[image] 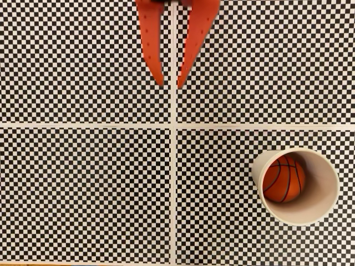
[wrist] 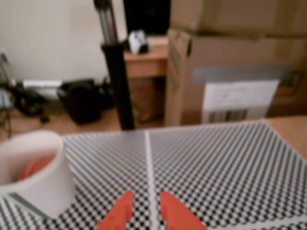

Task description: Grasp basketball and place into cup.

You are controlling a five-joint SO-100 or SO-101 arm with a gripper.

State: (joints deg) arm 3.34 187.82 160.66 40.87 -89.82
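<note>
Since the basketball (image: 283, 178) sits inside the cup (image: 321, 206), my gripper (image: 170, 85) hangs well apart, jaws narrowly parted, probably empty (wrist view blurry).

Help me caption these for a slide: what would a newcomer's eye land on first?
First, the basketball sitting inside the cup, lower right of the fixed view on the black-and-white checkered mat. Next, the orange gripper at top centre, its fingers pointing down with tips slightly apart, holding nothing and well away from the cup. In the wrist view the cup sits at lower left, with cardboard boxes behind the table.
</note>
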